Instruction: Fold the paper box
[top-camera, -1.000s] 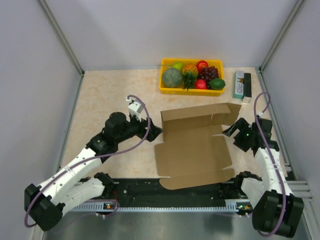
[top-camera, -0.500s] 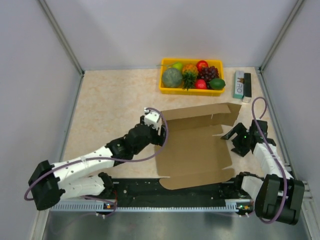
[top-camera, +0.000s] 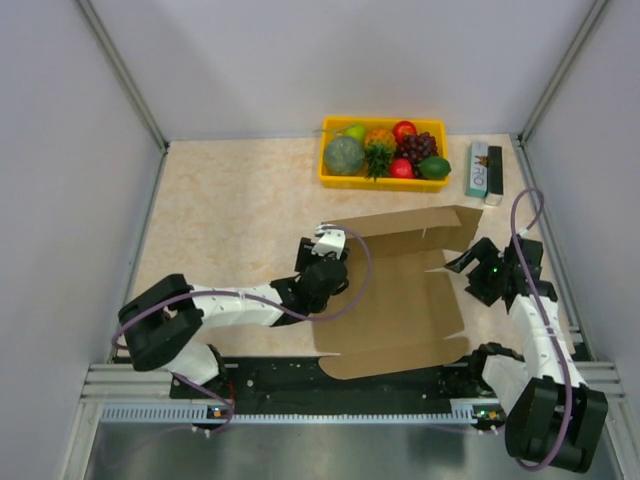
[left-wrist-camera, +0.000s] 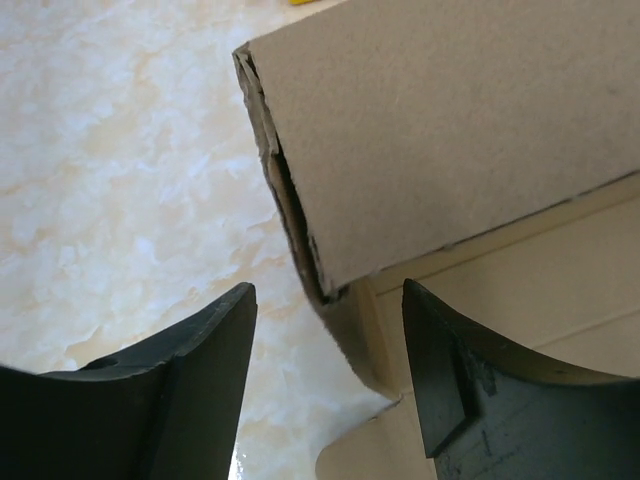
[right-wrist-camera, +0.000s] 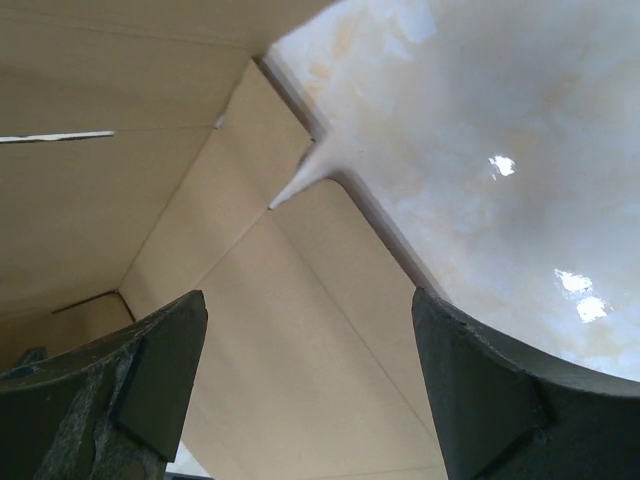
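Two sets of fingers flank the paper box (top-camera: 390, 300), a part-opened sheet lying on the counter (top-camera: 230, 190) with its far flap (left-wrist-camera: 450, 130) raised. Left fingers (left-wrist-camera: 190, 390) are spread about the flap's left end without touching it; right fingers (right-wrist-camera: 490, 390) gape wide over the box's right edge.

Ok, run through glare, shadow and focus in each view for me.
Top external: even, soft light, the paper box sharp, shadows faint. Left wrist: the box's flap edge crisp, the table pale, slightly washed out. Right wrist: bright glare spots on the table, cardboard evenly shaded.
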